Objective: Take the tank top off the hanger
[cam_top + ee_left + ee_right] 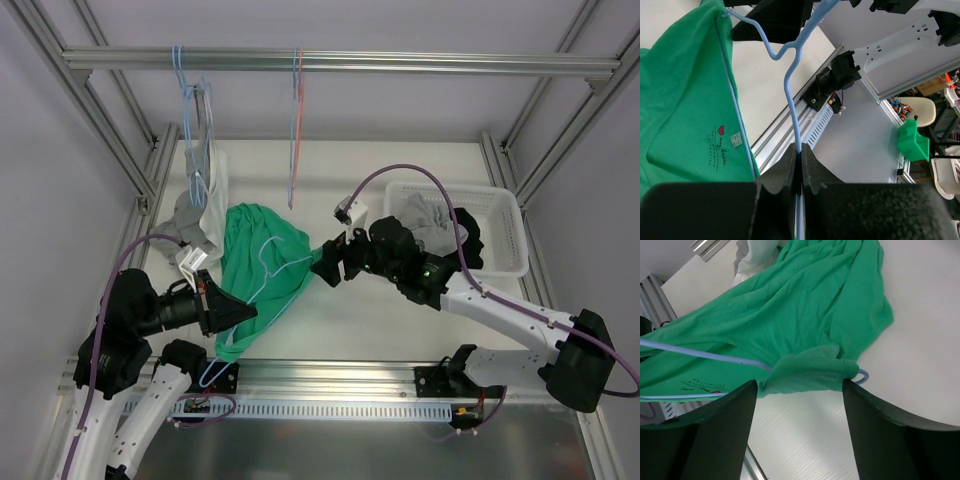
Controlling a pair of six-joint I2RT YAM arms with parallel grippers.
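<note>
So the tank top (262,255), limp and light, is draped onto the counter (400,320) around the hanger (790,75), which is clamped in the left claw (801,165), and its bunched strap (810,372) is probably best pinched by the spread-apart right claw (800,400).

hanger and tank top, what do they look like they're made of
Hanger: thin pale blue rod, smooth with a slight sheen, bent in tight curves; probably plastic or plastic-coated wire, the pictures do not show which.
Tank top: green, matte, lying in soft folds and creases; looks like a thin knit fabric, perhaps cotton jersey.
</note>
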